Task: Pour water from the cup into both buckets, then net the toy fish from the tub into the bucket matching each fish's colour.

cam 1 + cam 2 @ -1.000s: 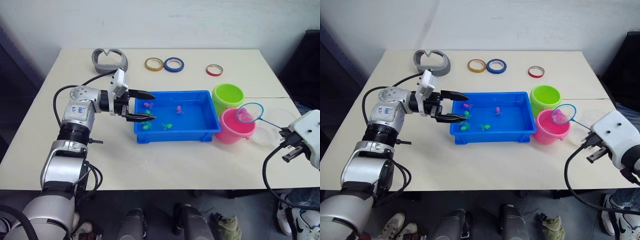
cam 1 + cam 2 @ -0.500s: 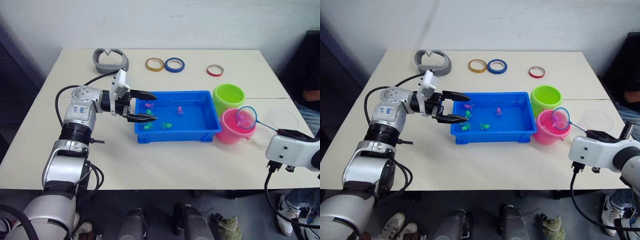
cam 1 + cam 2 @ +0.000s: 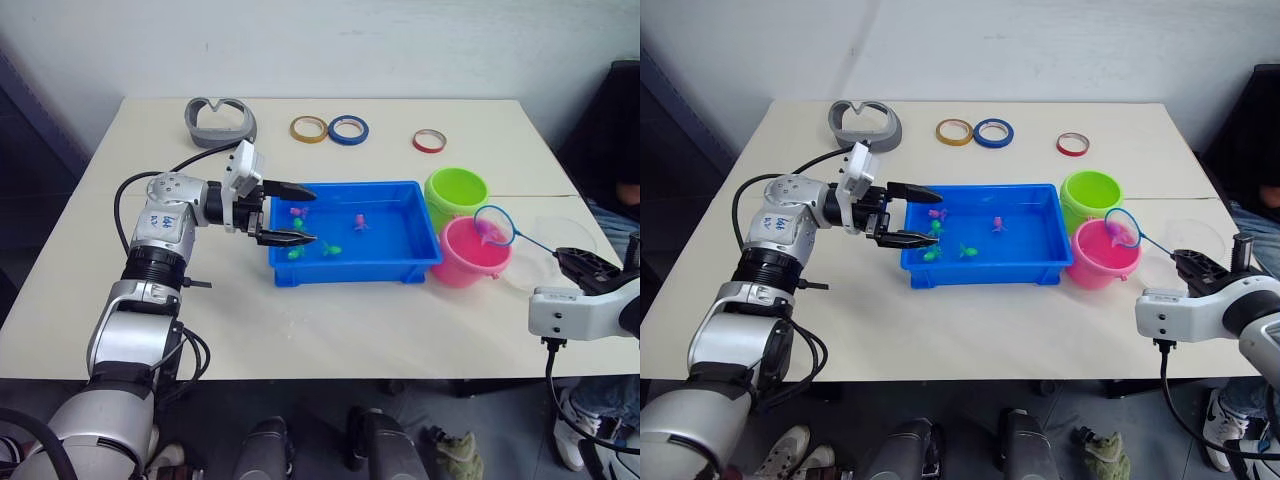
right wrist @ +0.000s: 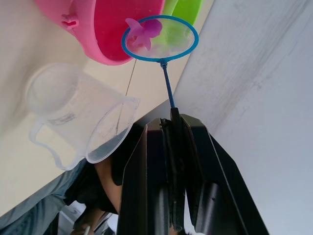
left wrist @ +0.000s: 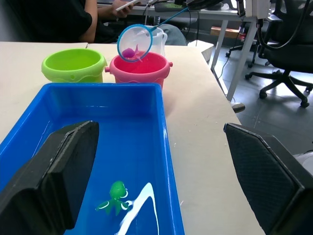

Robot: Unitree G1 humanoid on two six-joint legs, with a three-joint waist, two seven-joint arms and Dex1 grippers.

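Clamping net (image 4: pixel 160 38) handle in right jaws, hoop over pink bucket (image 3: pixel 470 253)

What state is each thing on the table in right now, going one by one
Net: held by the right tool, over the pink bucket, a pink fish in it.
Pink bucket: upright.
Green bucket: upright.
Cup: upright beside the pink bucket.
Tub: flat on the table, fish inside.
Left tool: open, at the tub's near end, holding nothing.
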